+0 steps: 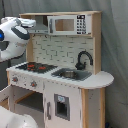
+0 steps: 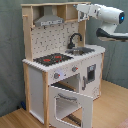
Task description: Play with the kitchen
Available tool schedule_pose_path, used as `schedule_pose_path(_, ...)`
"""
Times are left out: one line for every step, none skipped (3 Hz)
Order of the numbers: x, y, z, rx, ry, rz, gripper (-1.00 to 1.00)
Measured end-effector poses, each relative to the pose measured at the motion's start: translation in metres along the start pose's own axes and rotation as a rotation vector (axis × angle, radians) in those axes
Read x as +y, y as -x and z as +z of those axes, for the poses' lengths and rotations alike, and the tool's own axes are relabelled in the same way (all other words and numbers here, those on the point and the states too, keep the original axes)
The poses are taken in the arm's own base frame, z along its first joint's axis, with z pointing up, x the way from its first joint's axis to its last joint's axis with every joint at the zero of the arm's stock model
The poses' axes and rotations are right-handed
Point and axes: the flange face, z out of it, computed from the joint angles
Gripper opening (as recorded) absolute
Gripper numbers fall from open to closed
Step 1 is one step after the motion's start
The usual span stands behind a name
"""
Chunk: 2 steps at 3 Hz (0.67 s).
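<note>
Standing tall on the wooden floor [image 2: 112,102]: the kitchen [image 1: 62,75], pale wood with white panels. Counter [image 1: 100,78] carries a red-ringed black hob [image 2: 52,59], a sink [image 2: 82,50] and a black faucet [image 2: 74,40]. A grey hood [image 2: 49,21] hangs above the hob; the microwave [image 1: 66,24] sits on the top shelf. The oven door [image 2: 70,102] hangs open in the second exterior view.

Arm [image 2: 107,17]: white, raised level with the top shelf. Its hand [image 2: 83,11] sits at the shelf's edge, at the second exterior view's right of the hood. Whether the fingers are apart or together, I cannot tell.

Relation: hob, sink and faucet lie well below the hand; the upper shelf is just beside it. A guess only: the shelf is the nearest part to play with.
</note>
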Motion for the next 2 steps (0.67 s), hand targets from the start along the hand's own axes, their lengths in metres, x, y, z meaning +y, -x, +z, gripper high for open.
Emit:
schedule_pose_path(0.009, -0.012, 0.01, -0.031, 0.021, 0.008, 1.0)
schedule_pose_path(0.015, -0.022, 0.016, -0.056, 0.035, 0.016, 1.0)
